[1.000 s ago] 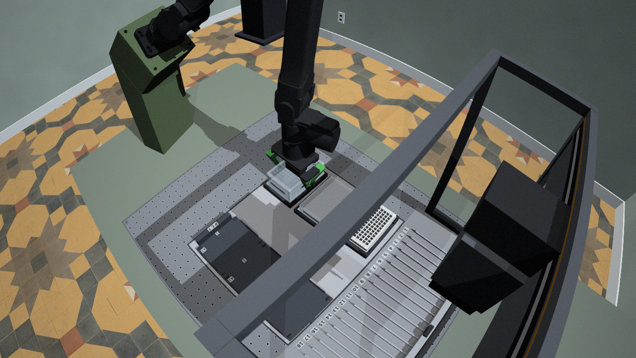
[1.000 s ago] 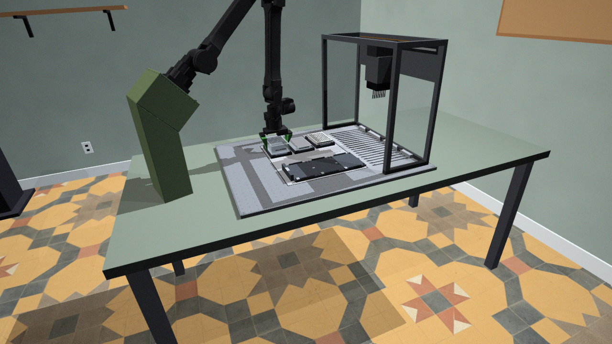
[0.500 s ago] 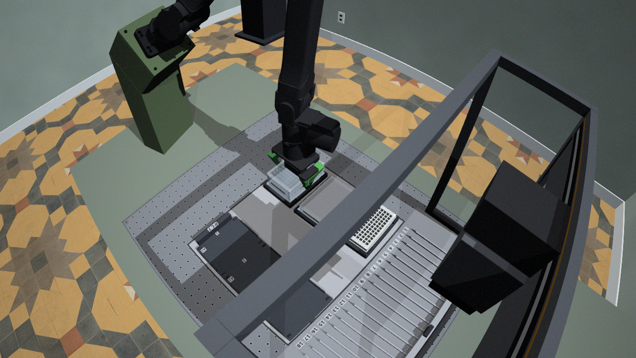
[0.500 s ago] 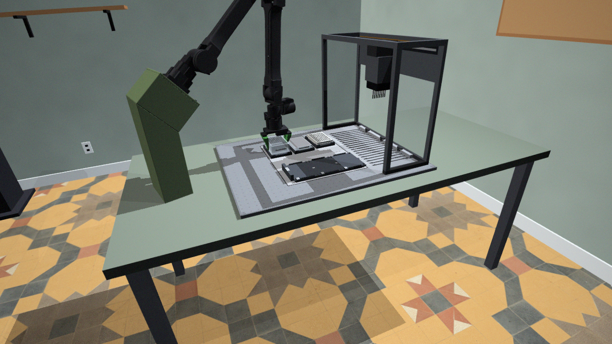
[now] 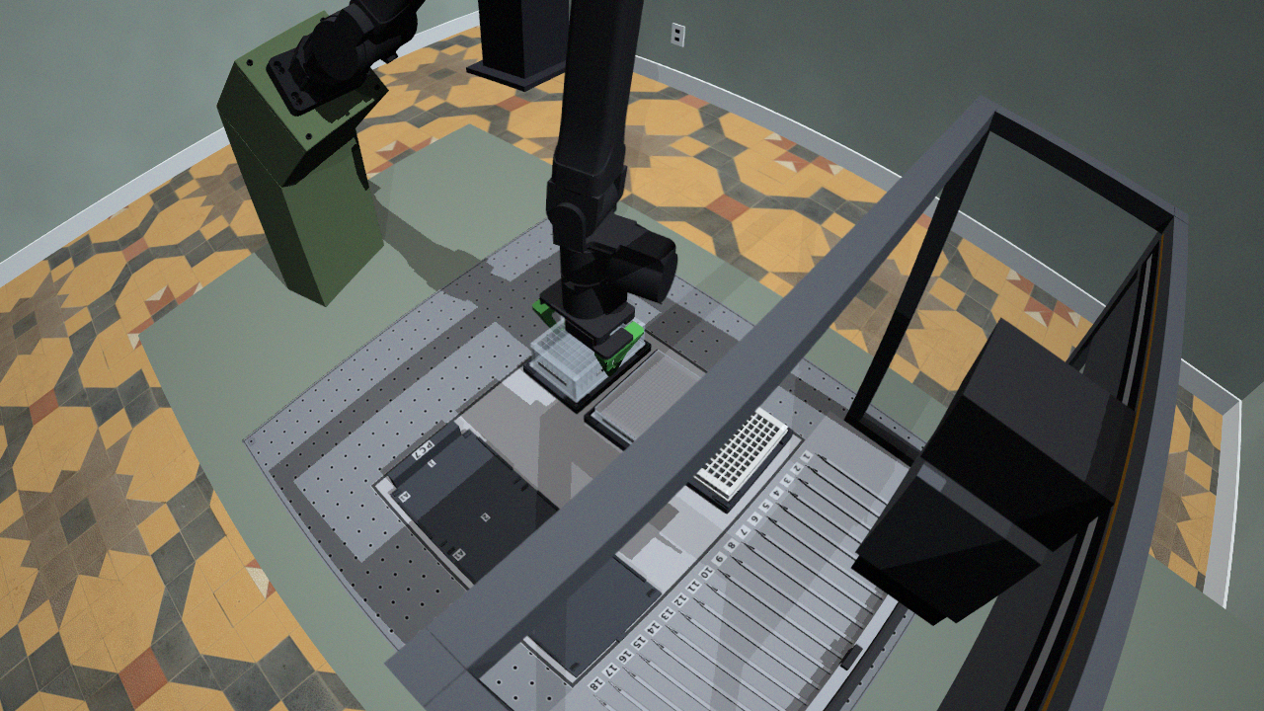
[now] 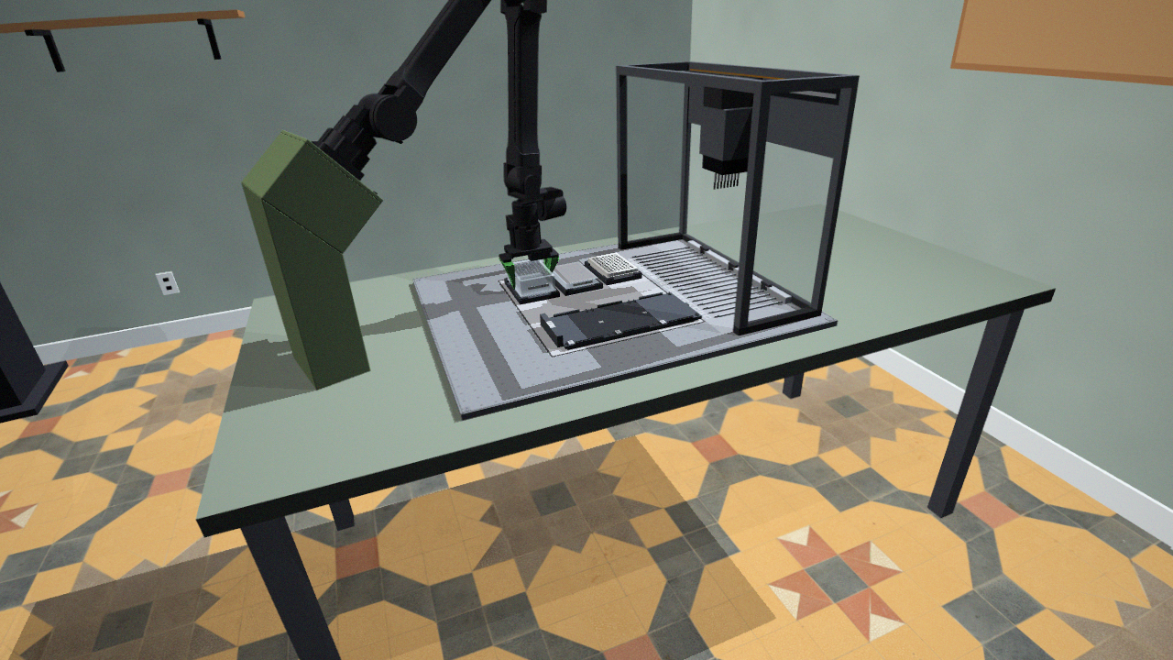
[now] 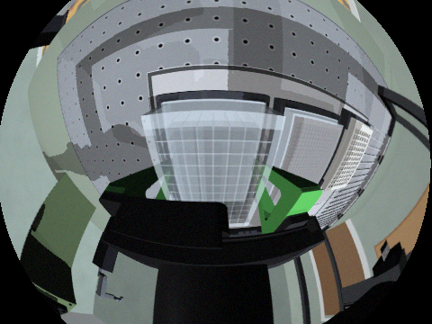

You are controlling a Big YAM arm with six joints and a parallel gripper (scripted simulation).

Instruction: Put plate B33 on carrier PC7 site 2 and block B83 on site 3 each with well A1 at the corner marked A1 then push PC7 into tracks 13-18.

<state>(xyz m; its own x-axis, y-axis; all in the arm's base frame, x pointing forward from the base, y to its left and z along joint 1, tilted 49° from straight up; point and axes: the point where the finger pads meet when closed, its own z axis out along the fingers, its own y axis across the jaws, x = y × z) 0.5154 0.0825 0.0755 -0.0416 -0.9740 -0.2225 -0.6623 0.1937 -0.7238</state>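
From where I stand at the table [image 6: 344,434] front, nearest is the plate carrier PC7 [image 5: 459,499], a long dark tray lying loose on the apron with its sites bare and its far end pointing toward the rails; its PC7 tag is at the near end. Behind it runs the row of nests. On the first, plate nest S1 [image 5: 545,386], sits the deep-well block B83 [image 5: 565,360], translucent and tall, and the gripper [image 5: 590,329] is down over it. The green fingers straddle the block across its short width, one on each long side, closed onto the walls and holding it; they stand fairly wide because the block fills the gap. The grasp sits toward the block's far end, not its middle, as the wrist view shows most of the well grid stretching away from the fingers. The block looks to be down in the nest, not yet lifted. Its long axis appears roughly parallel to its neighbours', so I judge the carry to site 3 to be mainly a sideways shift toward the carrier, with any turn depending on the A1 corner; the labels are too small to read here. Next along, the 384-well plate B33 [image 5: 648,395] lies flat on its nest, then the white 96-well plate B38 [image 5: 742,451]. Farthest are the numbered loading rails [image 5: 777,575] under the dark instrument frame [image 5: 733,389].
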